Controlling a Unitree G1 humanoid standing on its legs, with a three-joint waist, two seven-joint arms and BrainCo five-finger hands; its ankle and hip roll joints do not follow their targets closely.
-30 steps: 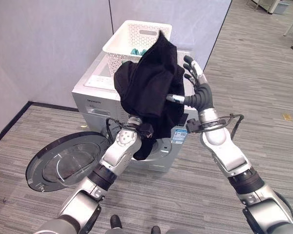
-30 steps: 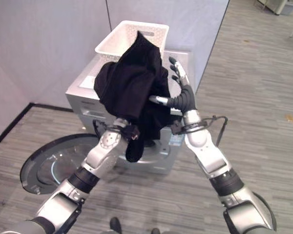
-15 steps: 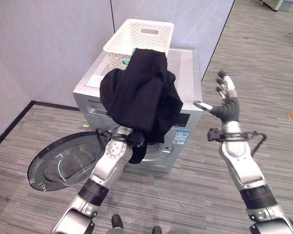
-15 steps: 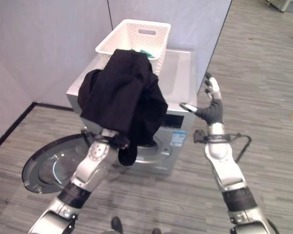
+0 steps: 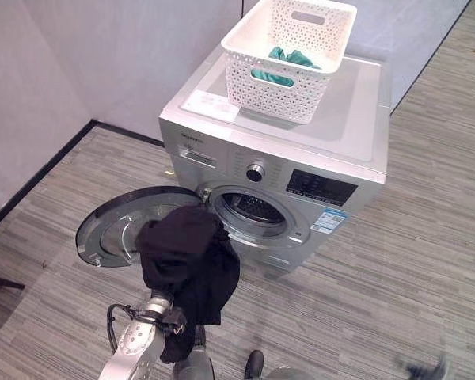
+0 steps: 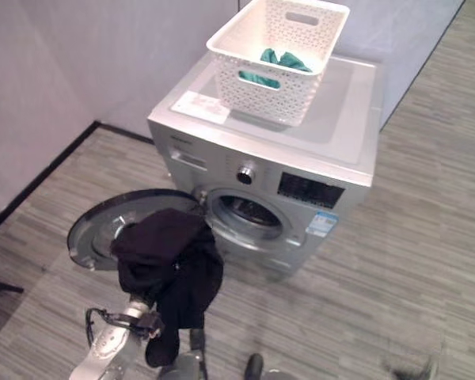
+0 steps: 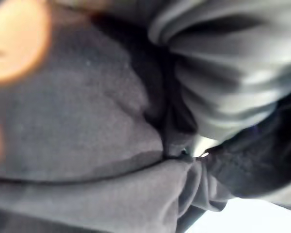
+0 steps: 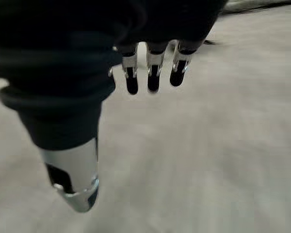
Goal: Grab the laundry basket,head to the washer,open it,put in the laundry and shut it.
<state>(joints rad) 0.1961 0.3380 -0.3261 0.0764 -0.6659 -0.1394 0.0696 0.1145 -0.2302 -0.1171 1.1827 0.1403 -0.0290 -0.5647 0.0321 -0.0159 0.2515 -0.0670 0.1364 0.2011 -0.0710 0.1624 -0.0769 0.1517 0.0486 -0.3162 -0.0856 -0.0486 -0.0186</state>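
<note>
Your left hand [image 5: 168, 315], fingers hidden under the black garment [image 5: 188, 261], grip unreadable, hangs before the open washer [image 5: 281, 170]; right hand [image 8: 153, 73] fingers straight (basket [image 5: 289, 55] on top).

Left arm raised from lower left, its robot hand hidden under draped black garment [image 5: 188, 261], right robot hand [image 8: 153, 73] hanging with fingers straight, thumb apart.

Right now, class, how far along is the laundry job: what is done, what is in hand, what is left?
Done: the basket sits on the washer and the door hangs open. In hand: the black garment drapes over the left robot hand, in front of the drum opening. Left: load it, load the teal laundry from the basket, shut the door.
</note>
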